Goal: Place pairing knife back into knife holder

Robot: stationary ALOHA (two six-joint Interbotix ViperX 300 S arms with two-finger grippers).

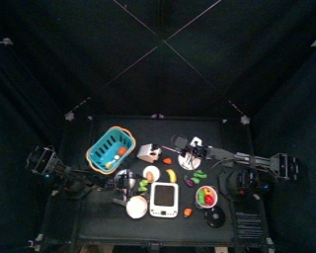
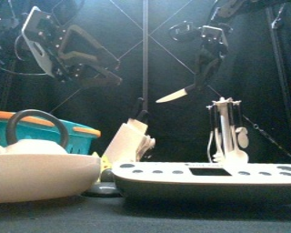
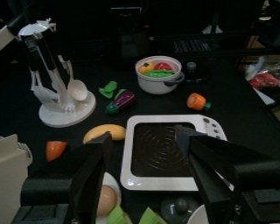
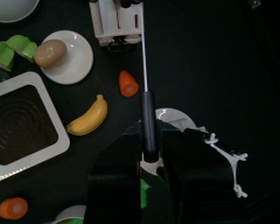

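Observation:
My right gripper [image 2: 206,64] is shut on the black handle of the paring knife [image 4: 146,122] and holds it in the air. The blade [image 2: 175,94] slants down toward the white knife holder [image 2: 126,141], clear of it by a gap. In the right wrist view the thin blade [image 4: 146,61] points at the holder [image 4: 116,19]. In the top view the right gripper [image 1: 192,155] is just right of the holder [image 1: 150,151]. My left gripper [image 3: 154,175] is open and empty, raised beside the cooktop near the table's middle.
A blue basket [image 1: 110,148] stands left of the holder. A white utensil rack [image 2: 227,136] stands right of it. A banana [image 4: 87,116], a carrot [image 4: 129,84], an egg on a plate [image 4: 63,54] and a fruit bowl [image 3: 159,74] lie around the cooktop.

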